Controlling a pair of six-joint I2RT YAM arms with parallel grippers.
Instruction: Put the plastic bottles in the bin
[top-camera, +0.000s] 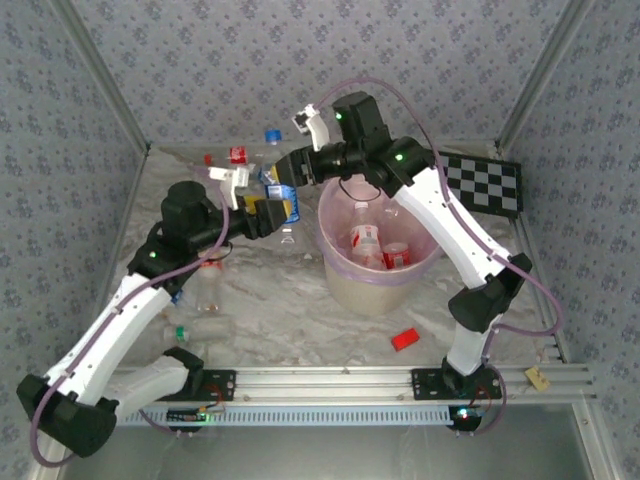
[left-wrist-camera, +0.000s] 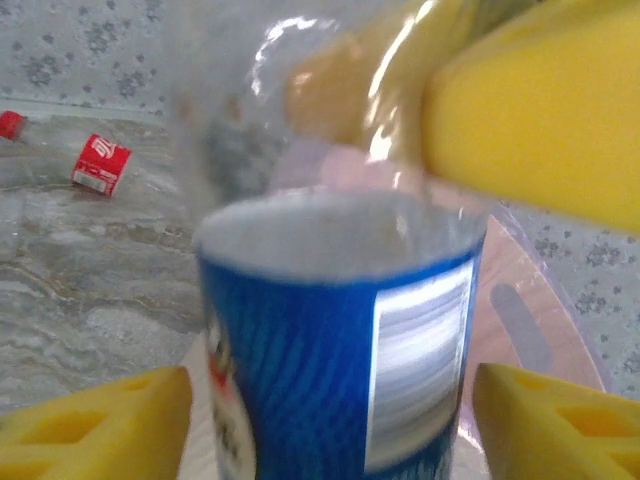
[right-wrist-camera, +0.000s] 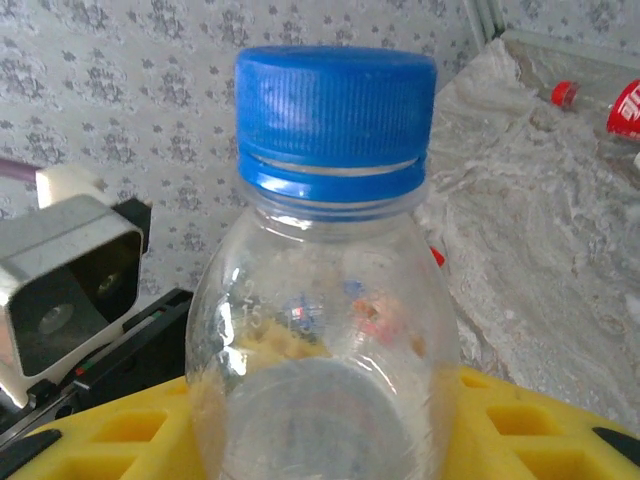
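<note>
A clear bottle with a blue label (top-camera: 279, 197) and a blue cap (right-wrist-camera: 335, 105) hangs just left of the bin (top-camera: 345, 285). My right gripper (top-camera: 292, 170) (right-wrist-camera: 320, 430) is closing on its upper body, and the bottle looks sharp in the right wrist view. My left gripper (top-camera: 266, 213) (left-wrist-camera: 330, 410) is open around the blue label (left-wrist-camera: 300, 380), which is blurred and nearly fills the space between the yellow fingers (left-wrist-camera: 100, 420). The cream bin, lined with a pink bag, holds two red-labelled bottles (top-camera: 366, 237) (top-camera: 396, 255).
More bottles lie on the marble table: a red-labelled one (top-camera: 237, 155) (left-wrist-camera: 100, 165) at the back, and others (top-camera: 207, 285) by the left arm. A red block (top-camera: 404, 339) sits in front of the bin. A checkerboard (top-camera: 485, 185) is at the back right.
</note>
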